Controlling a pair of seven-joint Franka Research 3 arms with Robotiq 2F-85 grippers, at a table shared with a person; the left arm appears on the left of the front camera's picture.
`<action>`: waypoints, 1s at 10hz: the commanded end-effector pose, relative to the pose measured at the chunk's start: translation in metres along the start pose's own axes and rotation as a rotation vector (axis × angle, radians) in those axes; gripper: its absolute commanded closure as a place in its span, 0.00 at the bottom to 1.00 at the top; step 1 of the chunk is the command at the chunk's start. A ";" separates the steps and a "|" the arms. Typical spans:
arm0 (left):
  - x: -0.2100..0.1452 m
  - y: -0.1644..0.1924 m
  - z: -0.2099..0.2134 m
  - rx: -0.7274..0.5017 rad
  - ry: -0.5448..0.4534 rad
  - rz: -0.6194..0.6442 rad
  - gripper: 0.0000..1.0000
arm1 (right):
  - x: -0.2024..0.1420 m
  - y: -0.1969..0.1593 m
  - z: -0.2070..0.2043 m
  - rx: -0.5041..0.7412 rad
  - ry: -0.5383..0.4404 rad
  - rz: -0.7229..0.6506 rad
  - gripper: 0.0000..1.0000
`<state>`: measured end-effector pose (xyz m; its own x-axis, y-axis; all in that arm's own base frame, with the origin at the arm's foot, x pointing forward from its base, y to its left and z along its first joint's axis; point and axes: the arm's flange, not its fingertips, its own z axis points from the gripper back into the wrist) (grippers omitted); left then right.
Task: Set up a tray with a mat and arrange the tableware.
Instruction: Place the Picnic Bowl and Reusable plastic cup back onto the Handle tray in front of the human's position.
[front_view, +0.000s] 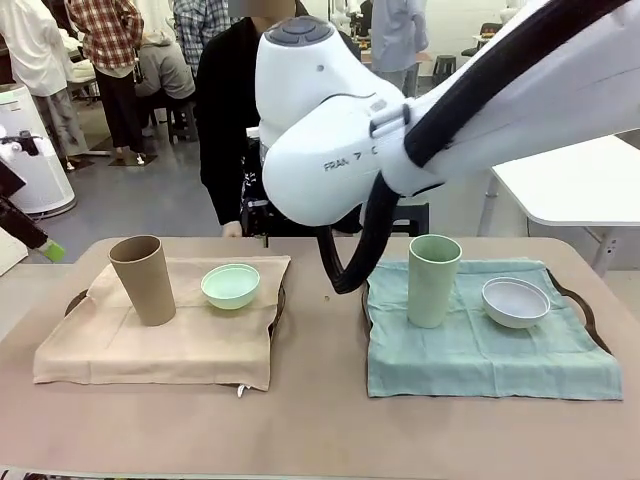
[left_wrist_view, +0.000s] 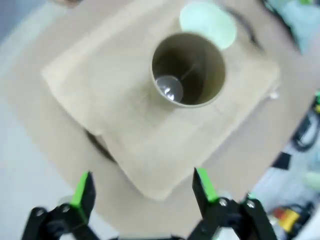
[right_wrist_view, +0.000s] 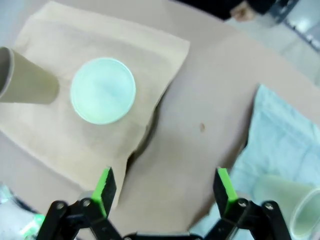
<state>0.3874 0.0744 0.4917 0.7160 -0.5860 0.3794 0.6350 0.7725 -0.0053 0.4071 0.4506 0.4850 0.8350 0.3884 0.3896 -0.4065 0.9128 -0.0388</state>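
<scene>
The left gripper (left_wrist_view: 142, 192) has its jaws wide apart and holds nothing. It hangs off to the left of the beige mat (left_wrist_view: 125, 125), and ahead of its fingertips stands the tan cup (left_wrist_view: 187, 67), upright, its mouth facing the camera, so its long axis runs almost along the line of sight. This view from above looks into the cup, where the bottom shines. Just beyond the cup lies the mint green bowl (left_wrist_view: 209, 22).

The right gripper (right_wrist_view: 165, 190) is also spread open and empty, over the bare table (right_wrist_view: 210, 100) between the two mats. Ahead and to the left of its fingers sits the mint green bowl, a pale round disc; further left is the tan cup. At the lower right the pale green cup (right_wrist_view: 292, 202) stands on the green mat (right_wrist_view: 280, 135).

The front view adds the white bowl (front_view: 516, 301) beside the pale green cup, both cups standing vertical, dark tray rims (front_view: 580, 300) under the mats, and a person (front_view: 228, 120) in black at the far side.
</scene>
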 end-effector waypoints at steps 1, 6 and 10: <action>0.013 -0.049 0.031 0.011 0.113 0.039 0.00 | -0.029 -0.012 0.040 -0.020 0.003 -0.058 0.00; 0.067 -0.117 0.128 -0.099 -0.047 -0.088 0.00 | -0.064 -0.017 0.104 -0.132 -0.109 -0.126 0.00; 0.056 -0.119 0.119 -0.070 0.051 -0.080 0.00 | -0.058 -0.017 0.114 -0.123 -0.102 -0.104 0.00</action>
<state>0.3204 -0.0259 0.6296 0.6505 -0.6633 0.3700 0.7251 0.6874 -0.0426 0.3278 0.3943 0.5617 0.8332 0.2696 0.4828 -0.2447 0.9627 -0.1154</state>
